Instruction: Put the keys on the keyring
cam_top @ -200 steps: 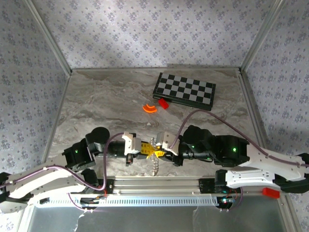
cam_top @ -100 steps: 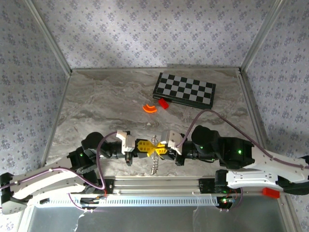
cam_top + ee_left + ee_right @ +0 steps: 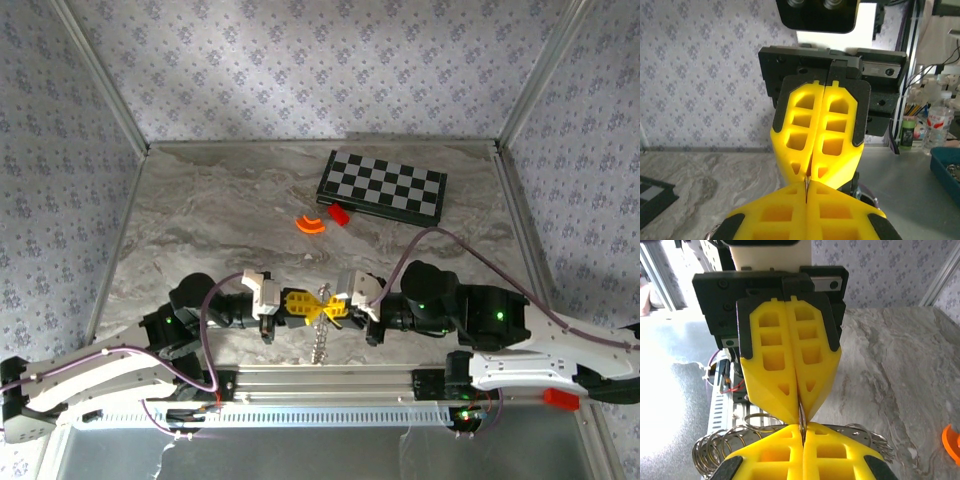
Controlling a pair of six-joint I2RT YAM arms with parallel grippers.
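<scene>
My left gripper (image 3: 313,308) and right gripper (image 3: 329,308) meet tip to tip above the table's near edge, both shut. In the right wrist view a thin silver keyring (image 3: 802,416) stands edge-on, clamped in my right gripper (image 3: 802,434) below and my left gripper (image 3: 800,409) above. A bunch of linked rings (image 3: 727,442) fans out behind my fingers. Seen from above, the chain (image 3: 320,345) dangles under the two tips. In the left wrist view a metal sliver (image 3: 806,184) shows between my left gripper (image 3: 806,194) and the right gripper (image 3: 811,172). The keys are hidden.
A black-and-white checkerboard (image 3: 382,187) lies at the back right, with a red block (image 3: 339,214) and an orange arc piece (image 3: 311,225) just in front of it. The metal rail (image 3: 330,382) runs directly below the grippers. Patterned walls close in both sides.
The right gripper's jaws have closed onto the ring. Both arms straightened into a tip-to-tip line, and the right gripper edged slightly right. The chain still hangs beneath them.
</scene>
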